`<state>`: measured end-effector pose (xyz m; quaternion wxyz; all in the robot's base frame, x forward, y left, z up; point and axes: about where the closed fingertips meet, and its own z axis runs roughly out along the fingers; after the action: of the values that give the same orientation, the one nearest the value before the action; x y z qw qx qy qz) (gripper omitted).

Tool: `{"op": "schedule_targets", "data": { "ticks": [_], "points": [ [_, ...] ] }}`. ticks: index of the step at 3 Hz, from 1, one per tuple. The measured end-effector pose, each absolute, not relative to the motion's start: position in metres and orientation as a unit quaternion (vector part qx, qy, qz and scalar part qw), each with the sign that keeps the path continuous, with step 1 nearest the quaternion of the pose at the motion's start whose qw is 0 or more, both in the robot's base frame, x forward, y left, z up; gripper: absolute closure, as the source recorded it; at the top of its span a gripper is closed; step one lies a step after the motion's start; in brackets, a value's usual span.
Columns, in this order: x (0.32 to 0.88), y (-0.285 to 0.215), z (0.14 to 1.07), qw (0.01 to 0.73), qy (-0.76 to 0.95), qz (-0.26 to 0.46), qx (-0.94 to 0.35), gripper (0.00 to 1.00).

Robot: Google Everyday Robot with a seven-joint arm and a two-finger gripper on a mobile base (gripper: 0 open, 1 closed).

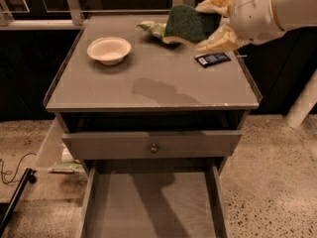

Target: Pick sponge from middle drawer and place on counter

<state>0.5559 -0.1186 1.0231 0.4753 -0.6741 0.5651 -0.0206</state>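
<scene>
My gripper [201, 28] is at the upper right, above the back right part of the grey counter [124, 90]. It is shut on the sponge [184, 22], whose dark green face shows, and holds it in the air over the counter. The middle drawer [148, 207] stands pulled open at the bottom of the view, its flat grey floor bare.
A white bowl [109, 49] sits at the counter's back left. A green-and-white snack bag [150, 29] lies behind the sponge and a dark blue packet [212, 59] lies below the gripper. A closed drawer front with a knob [154, 147] is above the open drawer. A cable [12, 167] lies on the floor at left.
</scene>
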Motion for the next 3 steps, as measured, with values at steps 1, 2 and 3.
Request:
{"op": "schedule_targets", "data": {
  "ticks": [1, 2, 3],
  "points": [
    [0.588, -0.127, 1.017, 0.496, 0.58, 0.018, -0.646, 1.0],
    [0.602, -0.129, 0.995, 0.502, 0.598, 0.066, -0.622, 1.0],
    [0.611, -0.128, 0.973, 0.503, 0.612, 0.107, -0.601, 1.0]
  ]
}}
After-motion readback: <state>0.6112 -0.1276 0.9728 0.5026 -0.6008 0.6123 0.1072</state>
